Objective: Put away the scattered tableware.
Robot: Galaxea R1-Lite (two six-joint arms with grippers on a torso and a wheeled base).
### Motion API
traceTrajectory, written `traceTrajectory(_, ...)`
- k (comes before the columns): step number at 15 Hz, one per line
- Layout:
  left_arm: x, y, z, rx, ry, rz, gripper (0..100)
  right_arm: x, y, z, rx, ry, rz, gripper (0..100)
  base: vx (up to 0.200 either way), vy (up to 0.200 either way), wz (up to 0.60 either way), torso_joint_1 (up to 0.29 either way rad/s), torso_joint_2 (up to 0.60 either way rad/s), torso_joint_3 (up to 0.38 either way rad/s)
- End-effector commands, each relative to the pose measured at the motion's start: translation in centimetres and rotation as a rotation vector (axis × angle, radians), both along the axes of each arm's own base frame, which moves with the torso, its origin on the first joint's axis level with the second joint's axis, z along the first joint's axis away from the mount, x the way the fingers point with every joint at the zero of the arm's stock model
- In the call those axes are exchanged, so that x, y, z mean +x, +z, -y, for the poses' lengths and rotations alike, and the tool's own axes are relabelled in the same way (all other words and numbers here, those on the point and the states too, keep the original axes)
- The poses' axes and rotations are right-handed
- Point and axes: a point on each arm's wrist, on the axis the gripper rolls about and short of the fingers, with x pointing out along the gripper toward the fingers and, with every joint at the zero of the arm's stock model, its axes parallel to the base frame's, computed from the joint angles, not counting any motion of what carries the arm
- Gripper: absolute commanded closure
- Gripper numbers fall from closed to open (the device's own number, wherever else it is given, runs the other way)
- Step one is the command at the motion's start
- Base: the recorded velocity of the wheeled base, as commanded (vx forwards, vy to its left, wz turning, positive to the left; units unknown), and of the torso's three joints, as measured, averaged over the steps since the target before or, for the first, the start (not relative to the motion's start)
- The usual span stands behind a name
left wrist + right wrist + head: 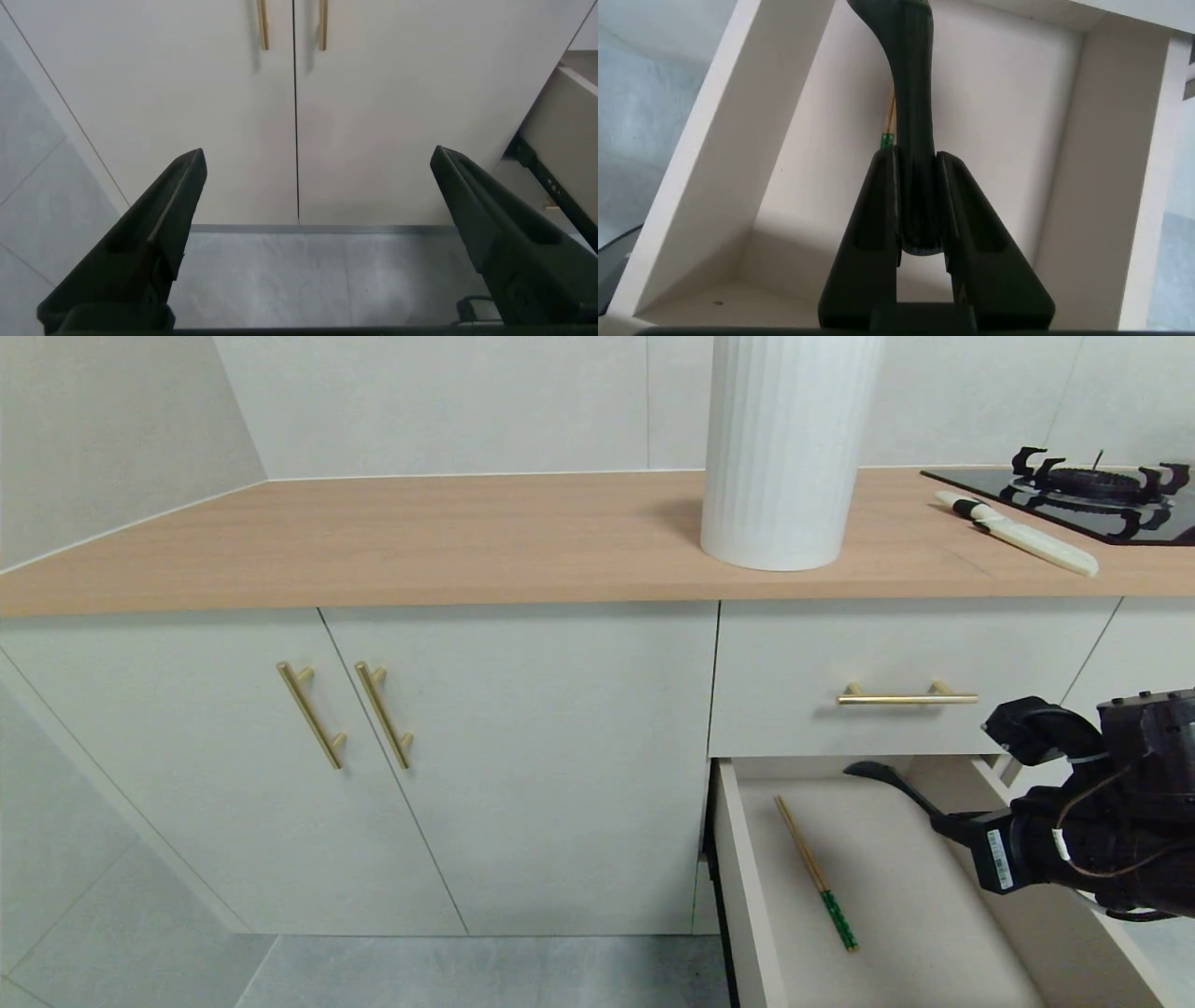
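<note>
Jaws: right gripper [917,182] pinches black spoon [878,773] over open drawer [738,859] | left gripper [318,159] spread | chopsticks [814,873] near left wall

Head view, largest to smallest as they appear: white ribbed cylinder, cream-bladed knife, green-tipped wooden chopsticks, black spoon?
1. white ribbed cylinder.
2-3. cream-bladed knife and green-tipped wooden chopsticks: about equal, unranked.
4. black spoon, handle partly hidden in the right gripper.

The right hand [966,829] grips a black spoon [887,777] over the open drawer [738,859]; chopsticks [817,877] lie inside it; up on the table [420,537] a tall white pot [784,448] stands; a knife [1022,534] lies just beside the stove [1092,495].
</note>
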Motion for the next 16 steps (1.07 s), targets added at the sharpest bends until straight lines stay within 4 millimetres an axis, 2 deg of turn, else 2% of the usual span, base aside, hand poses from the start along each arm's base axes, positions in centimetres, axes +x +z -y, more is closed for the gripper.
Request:
traceTrajectory(1,0.0,0.0,0.0,-0.001,0.0,0.0,0,0.4,-0.5,-0.1,-0.006,0.0,-0.018,100,0.0,0.0,0.0,0.0,0.0,0.0)
traceTrajectory(3,0.0,0.0,0.0,0.001,0.0,0.0,0,1.4,-1.7,-0.4,-0.018,-0.004,-0.062,100,0.0,0.0,0.0,0.0,0.0,0.0)
traceTrajectory(6,0.0,0.0,0.0,-0.001,0.0,0.0,0,4.1,-4.4,-0.9,-0.036,-0.055,-0.064,100,0.0,0.0,0.0,0.0,0.0,0.0)
traceTrajectory(13,0.0,0.0,0.0,-0.001,0.0,0.0,0,8.5,-14.0,-1.6,-0.1,-0.184,-0.141,100,0.0,0.0,0.0,0.0,0.0,0.0)
traceTrajectory(14,0.0,0.0,0.0,-0.001,0.0,0.0,0,8.7,-14.5,-1.6,-0.105,-0.194,-0.136,100,0.0,0.0,0.0,0.0,0.0,0.0)
traceTrajectory(15,0.0,0.0,0.0,-0.001,0.0,0.0,0,9.3,-16.3,-1.7,-0.139,-0.238,-0.112,100,0.0,0.0,0.0,0.0,0.0,0.0)
traceTrajectory(16,0.0,0.0,0.0,-0.001,0.0,0.0,0,9.3,-16.9,-1.7,-0.148,-0.245,-0.114,100,0.0,0.0,0.0,0.0,0.0,0.0)
